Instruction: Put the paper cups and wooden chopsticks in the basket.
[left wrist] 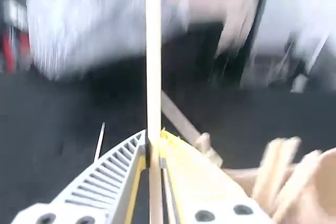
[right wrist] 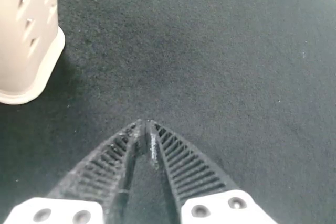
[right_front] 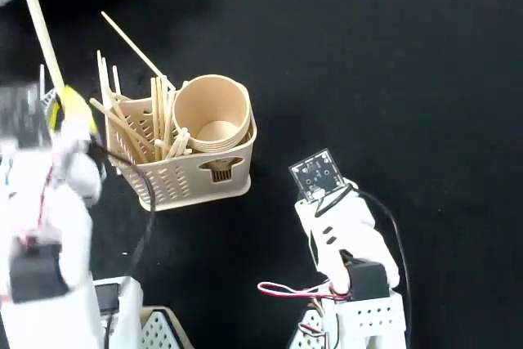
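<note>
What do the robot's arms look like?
The left arm and right arm are white with black motors, black cables, red wires. The left gripper has one white, one yellow ribbed finger; the right gripper has black ribbed ones.

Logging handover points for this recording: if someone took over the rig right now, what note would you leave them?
Left gripper: shut on one wooden chopstick, which sticks out past the fingertips, off to the side of the basket.
Right gripper: shut, empty, over the black table.
Done: paper cups sit stacked in the basket, with a bundle of chopsticks beside them in it.
To do: get the held chopstick into the basket. A thin pale stick nearby may be one more to collect.
</note>
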Robot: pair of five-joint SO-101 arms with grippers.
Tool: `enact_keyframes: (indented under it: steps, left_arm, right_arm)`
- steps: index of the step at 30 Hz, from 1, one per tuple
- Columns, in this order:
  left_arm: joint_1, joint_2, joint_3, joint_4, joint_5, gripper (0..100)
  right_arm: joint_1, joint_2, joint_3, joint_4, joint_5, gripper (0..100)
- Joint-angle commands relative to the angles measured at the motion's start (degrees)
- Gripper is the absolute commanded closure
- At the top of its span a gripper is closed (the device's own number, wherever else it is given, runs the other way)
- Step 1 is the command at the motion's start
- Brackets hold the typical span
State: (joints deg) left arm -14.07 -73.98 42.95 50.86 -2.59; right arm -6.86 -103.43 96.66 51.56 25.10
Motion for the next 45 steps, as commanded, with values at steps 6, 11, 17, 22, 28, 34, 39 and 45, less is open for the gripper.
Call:
enact_keyframes:
  steps: [6,11,17,22,28,34,39,45]
  left_arm:
    - [14.99,-30.33,20.79,-30.95,0.62,97]
    - [17.27,-22.07,22.29,-34.37,3.25,97]
    - [14.46,-16.26,25.54,-34.55,8.26,97]
    - [14.02,-15.12,28.35,-33.58,7.91,97]
    - [13.32,-14.59,26.33,-25.32,10.29,81]
    - [7.34,-14.33,12.53,-12.48,12.31,81]
    - [-0.66,-6.15,-3.3,0.0,12.31,81]
    - [-11.47,17.67,-20.97,12.31,12.13,81]
  right_arm:
    - [0.53,-4.62,-0.22,0.09,0.62,98.6]
    - [0.53,-4.62,-0.22,0.09,0.62,98.6]
    - [0.53,-4.62,-0.22,0.09,0.62,98.6]
    - [0.53,-4.62,-0.22,0.09,0.62,98.6]
    - [0.53,-4.62,-0.22,0.09,0.62,98.6]
    - [0.53,-4.62,-0.22,0.09,0.62,98.6]
    - [0.53,-4.62,-0.22,0.09,0.62,98.6]
    - [0.53,-4.62,-0.22,0.09,0.62,98.6]
